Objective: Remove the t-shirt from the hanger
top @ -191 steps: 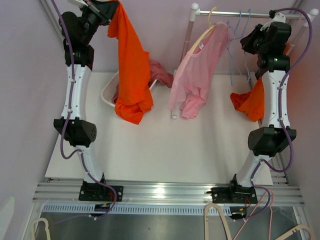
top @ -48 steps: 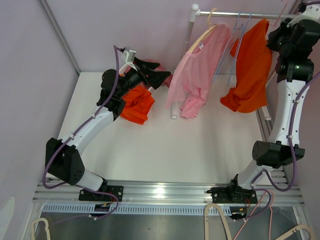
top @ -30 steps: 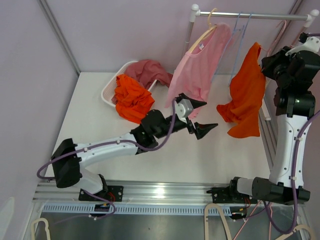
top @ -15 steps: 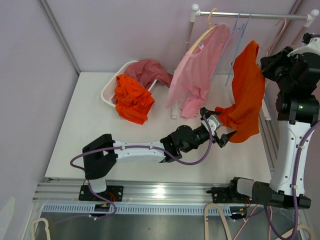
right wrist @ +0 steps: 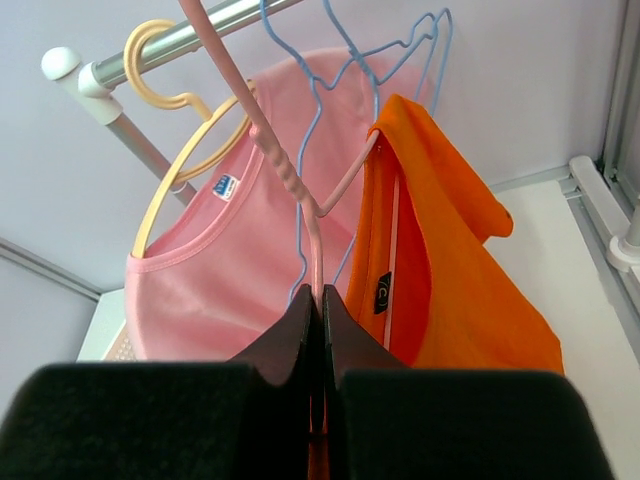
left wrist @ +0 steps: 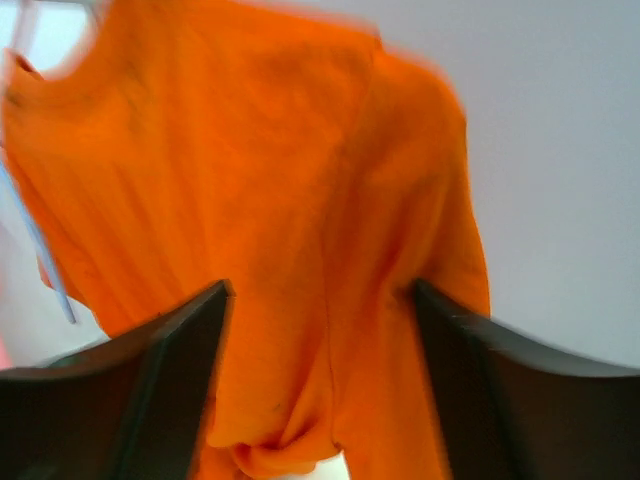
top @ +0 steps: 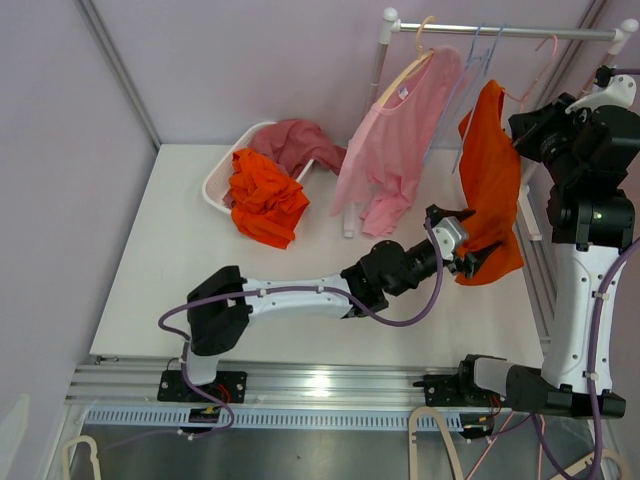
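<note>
At right, above the surface, the right jaws are pressed together on an arm of a pink hanger, holding it near the rail. The orange t-shirt hangs on this hanger. The left jaws stand apart, one on each side of the t-shirt's lower part; contact cannot be told. A pink shirt hangs on the rail. A basket at far left holds more clothes.

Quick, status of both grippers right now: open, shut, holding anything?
Left gripper: open, the orange t-shirt hanging between its jaws, not clamped.
Right gripper: shut on the pink hanger that carries the shirt.
</note>
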`<state>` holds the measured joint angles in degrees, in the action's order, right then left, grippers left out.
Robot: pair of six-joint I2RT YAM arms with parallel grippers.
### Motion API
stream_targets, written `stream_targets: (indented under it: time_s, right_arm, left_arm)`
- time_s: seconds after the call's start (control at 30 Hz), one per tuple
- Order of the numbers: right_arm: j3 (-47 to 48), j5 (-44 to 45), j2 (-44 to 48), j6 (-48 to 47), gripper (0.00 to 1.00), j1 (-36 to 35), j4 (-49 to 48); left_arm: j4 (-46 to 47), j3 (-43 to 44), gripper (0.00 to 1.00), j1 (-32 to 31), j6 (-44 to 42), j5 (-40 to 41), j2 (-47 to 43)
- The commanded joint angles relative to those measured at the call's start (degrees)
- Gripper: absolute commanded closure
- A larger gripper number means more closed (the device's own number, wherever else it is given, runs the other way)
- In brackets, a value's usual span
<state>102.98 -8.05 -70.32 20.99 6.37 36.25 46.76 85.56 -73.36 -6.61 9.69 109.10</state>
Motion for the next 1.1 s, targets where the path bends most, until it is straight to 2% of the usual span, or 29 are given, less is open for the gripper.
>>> stream_targets:
  time_s: [0.0, 0.03, 0.07, 0.13, 0.17, 0.2, 0.4, 0.47, 0.5, 0.53, 0.57, 0.63, 0.77, 0.83, 0.87, 0.93, 1.0, 1.07]
  right_arm:
    - [0.56, -0.56, 2.3, 0.72, 1.0, -1.45, -3.99]
    - [0.56, -0.3, 2.38, 0.63, 1.0, -1.54, -4.08]
    - [0.47, 0.05, 2.39, 0.54, 1.0, -1.62, -4.08]
    - [0.56, 0.41, 2.21, 0.36, 1.0, -1.89, -4.08]
    - [0.56, 0.84, 2.04, 0.19, 1.0, -1.89, -4.26]
    - [0.64, 1.11, 1.95, 0.01, 1.0, -1.89, -4.34]
    - [0.56, 3.13, 0.28, -0.69, 1.0, -1.98, -5.75]
    - [0.38, 3.66, -0.16, -0.87, 1.0, -1.98, -6.19]
    - [0.29, 3.92, -0.51, -1.04, 1.0, -1.98, -6.37]
    - [0.29, 4.27, -0.6, -1.13, 1.0, -1.98, -6.54]
    - [0.38, 4.27, -0.69, -1.22, 1.0, -1.98, -6.46]
    - [0.21, 4.27, -0.43, -1.39, 1.0, -1.98, -6.54]
    - [-0.5, 5.59, 0.36, -1.57, 1.0, -1.98, -6.63]
    - [-0.5, 6.12, 0.45, -1.92, 1.0, -1.98, -6.46]
    - [-0.41, 6.38, 0.36, -2.01, 1.0, -1.89, -6.37]
    - [0.2, 6.38, -0.16, -2.01, 1.0, -1.89, -6.02]
    - [0.9, 6.3, -0.51, -1.83, 1.0, -1.98, -5.67]
    - [1.26, 6.21, -0.69, -1.66, 1.0, -1.89, -5.23]
  left_arm:
    - [-2.64, 2.68, 0.29, -0.29, -1.39, -1.78, 2.17]
    - [-3.08, 2.94, 0.36, -0.2, -1.13, -2.04, 2.26]
    - [-3.43, 2.95, 0.53, -0.2, -0.25, -2.22, 2.08]
    - [-5.36, 3.12, 0.75, -0.29, 0.72, -2.49, 1.73]
    - [-7.19, 3.3, 0.96, -0.2, 1.94, -2.4, 0.95]
    - [-8.17, 3.21, 0.99, -0.2, 2.48, -2.66, 0.51]
    - [-6.52, -3.63, 0.99, -1.25, 5.64, -9.24, -7.3]
    - [-5.98, -5.75, 0.99, -2.04, 5.99, -17.4, -9.42]
    - [-8.77, -6.1, 0.99, -2.31, 6.0, -22.04, -10.13]
    - [-12.45, -3.58, 0.99, -2.83, 5.47, -33.75, -10.83]
    - [-19.62, -2.34, 0.99, -3.27, 4.95, -39.0, -10.84]
    - [-24.59, 0.75, 0.99, -4.59, 3.89, -47.53, -10.84]
    - [-24.79, -2.32, 0.99, -4.77, 6.35, -57.73, -11.19]
    - [-25.4, -2.07, 0.99, -4.77, 10.54, -62.66, -10.66]
    - [-27.93, -0.58, 0.99, -4.77, 11.35, -69.57, -9.1]
    - [-32.15, 1.35, 0.99, -5.03, 11.8, -74.54, -7.07]
    - [-40.84, 4.7, 0.99, -5.47, 9.35, -76.83, -4.43]
    - [-50.66, 6.97, 0.99, -5.91, 3.29, -76.75, -3.11]
